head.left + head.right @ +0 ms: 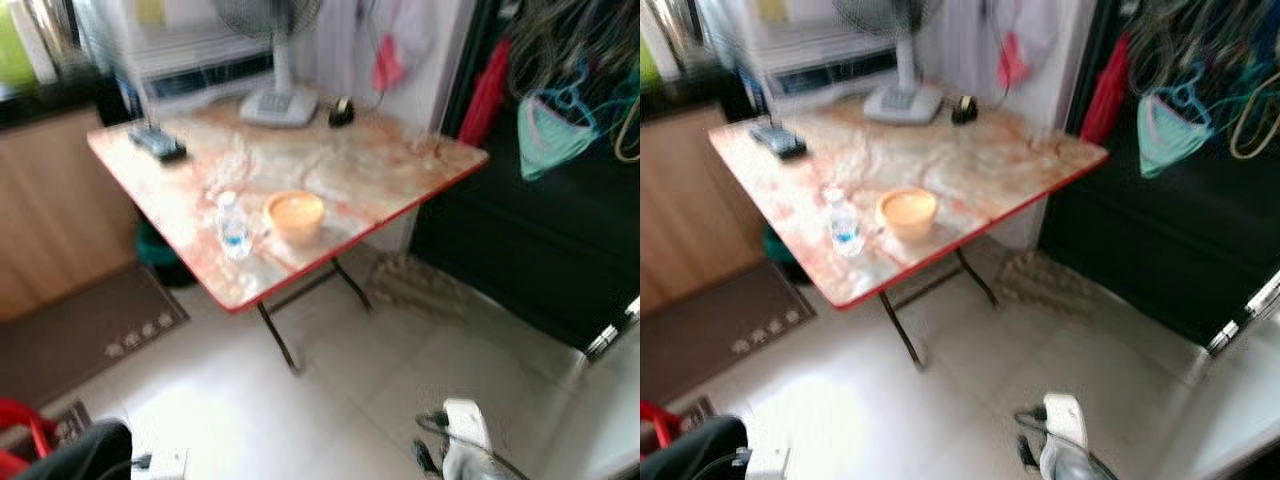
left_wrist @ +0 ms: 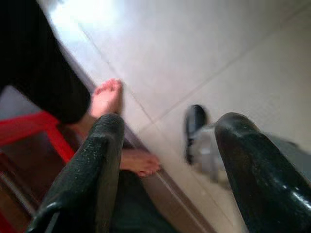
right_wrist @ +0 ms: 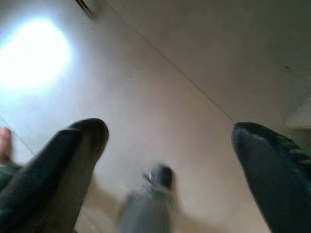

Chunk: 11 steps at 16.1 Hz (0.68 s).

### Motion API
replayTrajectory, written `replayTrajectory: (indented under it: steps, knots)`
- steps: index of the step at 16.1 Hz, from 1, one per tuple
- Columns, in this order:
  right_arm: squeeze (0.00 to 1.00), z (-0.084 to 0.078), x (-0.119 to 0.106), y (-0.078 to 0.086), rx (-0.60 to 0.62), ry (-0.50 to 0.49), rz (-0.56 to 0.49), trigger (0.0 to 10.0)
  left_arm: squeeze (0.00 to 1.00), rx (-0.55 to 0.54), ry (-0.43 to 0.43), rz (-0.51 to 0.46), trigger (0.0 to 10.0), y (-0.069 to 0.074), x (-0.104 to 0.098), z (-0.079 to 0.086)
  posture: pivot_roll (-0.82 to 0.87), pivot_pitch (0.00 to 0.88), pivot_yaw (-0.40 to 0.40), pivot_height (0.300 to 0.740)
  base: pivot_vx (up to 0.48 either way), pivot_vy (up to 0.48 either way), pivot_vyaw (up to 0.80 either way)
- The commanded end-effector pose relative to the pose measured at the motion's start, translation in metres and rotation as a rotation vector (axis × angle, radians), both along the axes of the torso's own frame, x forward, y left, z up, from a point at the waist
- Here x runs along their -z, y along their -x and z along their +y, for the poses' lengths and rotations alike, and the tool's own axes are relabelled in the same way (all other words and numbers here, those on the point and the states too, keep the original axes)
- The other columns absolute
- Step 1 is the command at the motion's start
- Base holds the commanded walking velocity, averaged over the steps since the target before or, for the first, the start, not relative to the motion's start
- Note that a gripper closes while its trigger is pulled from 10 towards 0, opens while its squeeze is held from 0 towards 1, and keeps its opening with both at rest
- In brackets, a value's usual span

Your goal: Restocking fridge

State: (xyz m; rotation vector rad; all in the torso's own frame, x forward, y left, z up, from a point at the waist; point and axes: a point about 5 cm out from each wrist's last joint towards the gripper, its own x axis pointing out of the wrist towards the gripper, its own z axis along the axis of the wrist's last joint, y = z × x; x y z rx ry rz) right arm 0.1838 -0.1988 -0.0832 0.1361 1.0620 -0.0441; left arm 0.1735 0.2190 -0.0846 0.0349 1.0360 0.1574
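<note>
A small clear water bottle [image 1: 233, 226] with a blue label stands near the front edge of a folding table [image 1: 400, 160] with a marbled orange top and red rim. Beside it sits an orange bowl [image 1: 295, 215]. The picture is blurred. My left gripper [image 2: 167, 160] hangs open over the pale floor tiles, nothing between its fingers. My right gripper [image 3: 170, 155] is open too, also above bare floor. My right arm's white wrist [image 1: 465, 435] shows at the bottom of the left eye view.
A white fan's base [image 1: 278, 104], a dark remote-like object [image 1: 157, 142] and a small dark item [image 1: 341, 111] lie on the table. A person's bare feet [image 2: 108, 97] stand beside a red frame [image 2: 34, 128]. Brown mat [image 1: 80, 335] lies left, dark clothes rack [image 1: 560, 120] right.
</note>
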Motion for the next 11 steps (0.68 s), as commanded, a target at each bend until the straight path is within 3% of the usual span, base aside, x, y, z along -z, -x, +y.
replayTrajectory:
  steps: [1, 6, 11]
  knots:
    - [0.0, 0.0025, -0.0042, -0.0092, 0.0, -0.006, -0.024, 10.0, 0.0, -0.002, -0.007, 0.008, 10.0, 0.0002, -0.0005, 0.0034, 0.11, 0.0, -0.053, 0.74, 0.244, 0.0, 0.0]
    - [0.0, 0.0028, -0.0042, -0.0092, -0.022, 0.003, -0.03, 10.0, 0.0, -0.001, -0.009, 0.008, 10.0, 0.0011, -0.0002, 0.0038, 0.11, 0.0, -0.05, 0.74, 0.243, 0.0, 0.0]
    - [0.0, 0.0036, -0.0043, -0.0096, -0.029, 0.002, -0.03, 10.0, 0.0, -0.002, -0.012, 0.008, 10.0, 0.001, -0.0004, 0.0045, 0.11, 0.0, -0.046, 0.74, 0.244, 0.0, 0.72]
